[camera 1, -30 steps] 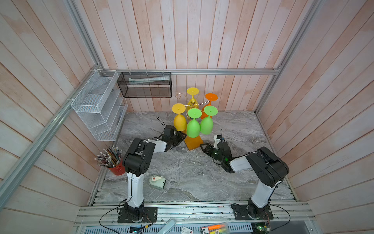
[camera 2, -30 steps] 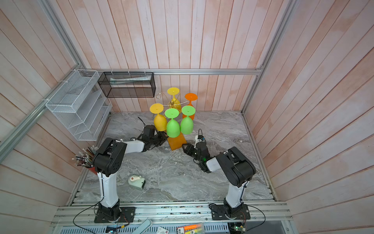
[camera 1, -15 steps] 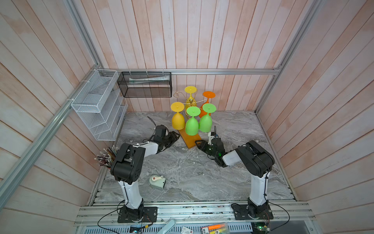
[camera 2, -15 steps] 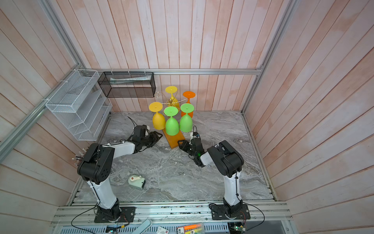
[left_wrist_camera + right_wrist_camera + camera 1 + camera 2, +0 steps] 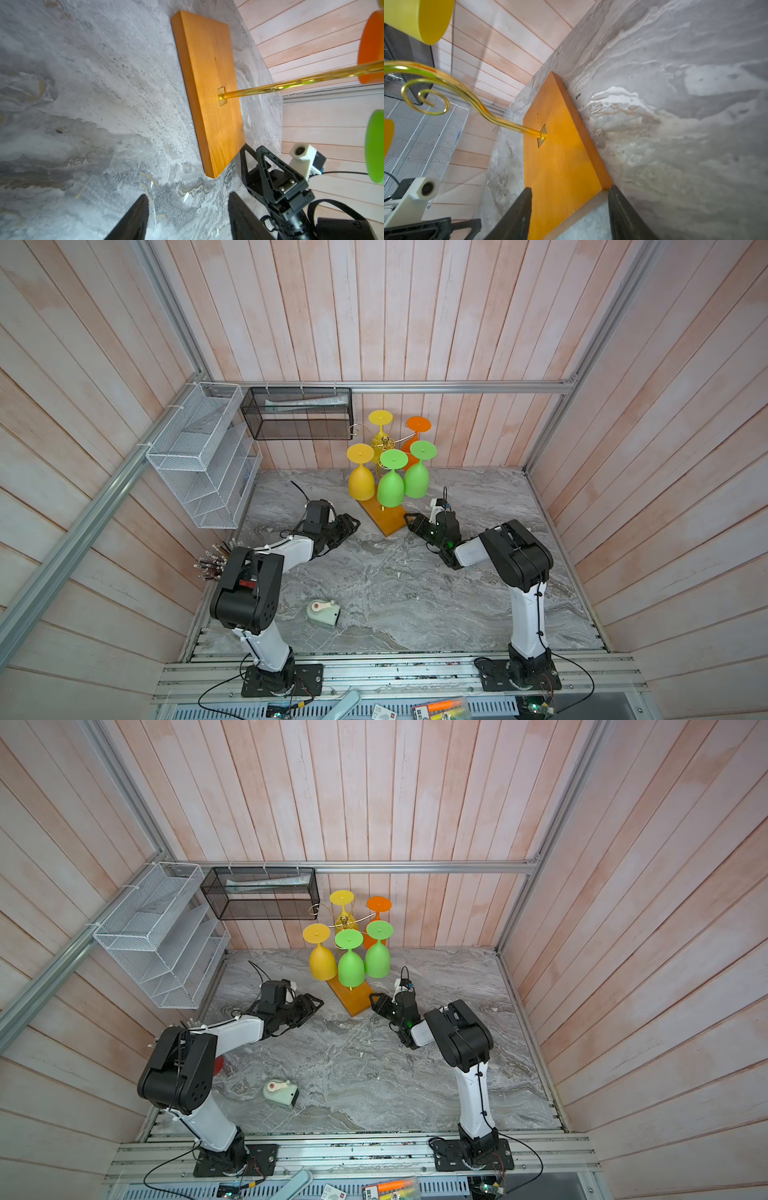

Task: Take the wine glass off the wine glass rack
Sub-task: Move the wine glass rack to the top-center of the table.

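Wine glass rack (image 5: 384, 512) near bench (image 5: 374, 585) back edge, wine glasses (image 5: 390, 489) hanging. Right pincer (image 5: 409, 518) half open at rack's front corner, gripping nothing. Left pincer (image 5: 354, 525) half open, empty.

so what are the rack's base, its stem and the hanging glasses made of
The rack base looks like wood, stained orange-brown, satin finish; faint grain streaks and a soft sheen show. The stem looks like gold-coloured metal, polished; it carries bright reflections. The wine glasses are probably plastic, not glass; opaque, flat matte colour, no see-through.
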`<state>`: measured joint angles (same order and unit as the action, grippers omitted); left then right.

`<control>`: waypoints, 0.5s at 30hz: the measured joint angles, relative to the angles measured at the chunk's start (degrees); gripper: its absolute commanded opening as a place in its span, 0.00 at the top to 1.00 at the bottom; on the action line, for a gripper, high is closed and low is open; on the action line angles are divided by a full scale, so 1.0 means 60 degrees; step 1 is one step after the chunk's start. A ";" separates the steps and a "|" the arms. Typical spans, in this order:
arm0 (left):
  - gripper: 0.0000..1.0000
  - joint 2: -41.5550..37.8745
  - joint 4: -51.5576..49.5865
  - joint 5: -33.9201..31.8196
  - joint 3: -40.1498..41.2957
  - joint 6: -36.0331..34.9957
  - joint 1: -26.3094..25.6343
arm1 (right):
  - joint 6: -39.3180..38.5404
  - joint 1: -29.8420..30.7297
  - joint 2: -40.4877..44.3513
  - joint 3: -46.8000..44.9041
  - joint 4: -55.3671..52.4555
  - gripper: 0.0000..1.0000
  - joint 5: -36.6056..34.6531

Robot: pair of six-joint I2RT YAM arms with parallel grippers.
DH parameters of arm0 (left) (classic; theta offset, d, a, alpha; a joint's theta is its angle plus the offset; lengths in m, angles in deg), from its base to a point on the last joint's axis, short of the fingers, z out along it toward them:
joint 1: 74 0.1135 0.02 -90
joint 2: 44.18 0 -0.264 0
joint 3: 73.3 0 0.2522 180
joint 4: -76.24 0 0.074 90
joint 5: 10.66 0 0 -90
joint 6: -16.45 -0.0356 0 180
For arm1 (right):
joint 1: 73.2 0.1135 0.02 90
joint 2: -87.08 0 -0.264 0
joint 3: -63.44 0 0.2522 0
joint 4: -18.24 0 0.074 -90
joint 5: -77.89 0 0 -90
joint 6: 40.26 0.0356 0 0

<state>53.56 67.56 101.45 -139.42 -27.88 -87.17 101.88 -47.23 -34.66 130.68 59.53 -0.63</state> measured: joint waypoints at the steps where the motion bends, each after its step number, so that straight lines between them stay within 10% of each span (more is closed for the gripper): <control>1: 0.36 -0.0120 -0.0084 -0.0018 0.0007 -0.0084 0.0000 | -0.0018 -0.0113 0.0004 -0.0007 0.0084 0.44 -0.0004; 15: 0.34 -0.2433 -0.1639 -0.1089 0.0900 -0.1228 0.0131 | -0.0783 -0.1370 0.3439 -0.3100 0.0244 0.44 -0.0623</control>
<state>38.96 57.72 94.91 -134.02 -35.24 -86.38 97.18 -55.44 -14.02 112.08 60.99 -4.37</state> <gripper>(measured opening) 0.648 0.563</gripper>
